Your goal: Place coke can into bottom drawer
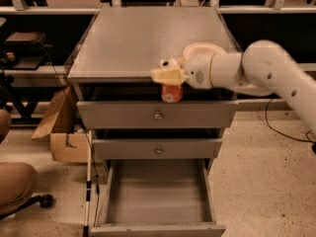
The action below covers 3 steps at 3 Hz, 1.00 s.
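Note:
The coke can (171, 94), red-orange, hangs from my gripper (168, 77), which is shut on its top. It is held in the air in front of the cabinet's front edge, level with the top drawer (158, 114). The bottom drawer (157, 198) is pulled out wide below, its grey tray showing nothing inside. My white arm reaches in from the right.
A white bowl (202, 49) sits on the cabinet top (143, 38) behind my wrist. The middle drawer (158, 149) is shut. A cardboard box (61, 127) and a white pole (89, 181) stand on the floor at the left. A chair shows at the left edge.

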Each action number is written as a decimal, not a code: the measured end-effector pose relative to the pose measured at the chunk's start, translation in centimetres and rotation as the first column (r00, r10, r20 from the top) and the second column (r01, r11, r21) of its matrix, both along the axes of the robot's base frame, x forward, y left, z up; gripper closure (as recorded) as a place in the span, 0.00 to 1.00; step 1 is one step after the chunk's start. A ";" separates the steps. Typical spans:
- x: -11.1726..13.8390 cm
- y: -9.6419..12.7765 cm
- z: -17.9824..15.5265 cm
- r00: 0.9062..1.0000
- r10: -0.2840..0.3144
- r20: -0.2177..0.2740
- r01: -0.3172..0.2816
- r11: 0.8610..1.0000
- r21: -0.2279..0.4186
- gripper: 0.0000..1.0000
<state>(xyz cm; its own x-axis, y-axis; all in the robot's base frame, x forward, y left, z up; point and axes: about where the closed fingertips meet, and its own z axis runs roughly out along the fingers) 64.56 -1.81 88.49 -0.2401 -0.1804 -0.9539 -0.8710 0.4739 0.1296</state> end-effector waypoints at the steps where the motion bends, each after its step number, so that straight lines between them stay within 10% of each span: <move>1: 0.6 1.0 -6.0 0.996 0.055 -0.066 -0.055 0.998 -0.007 1.00; 2: 0.6 2.8 -13.0 0.988 0.098 -0.116 -0.095 0.995 0.024 1.00; 3: -4.7 -0.3 -22.0 0.989 0.082 -0.121 -0.068 0.991 0.117 1.00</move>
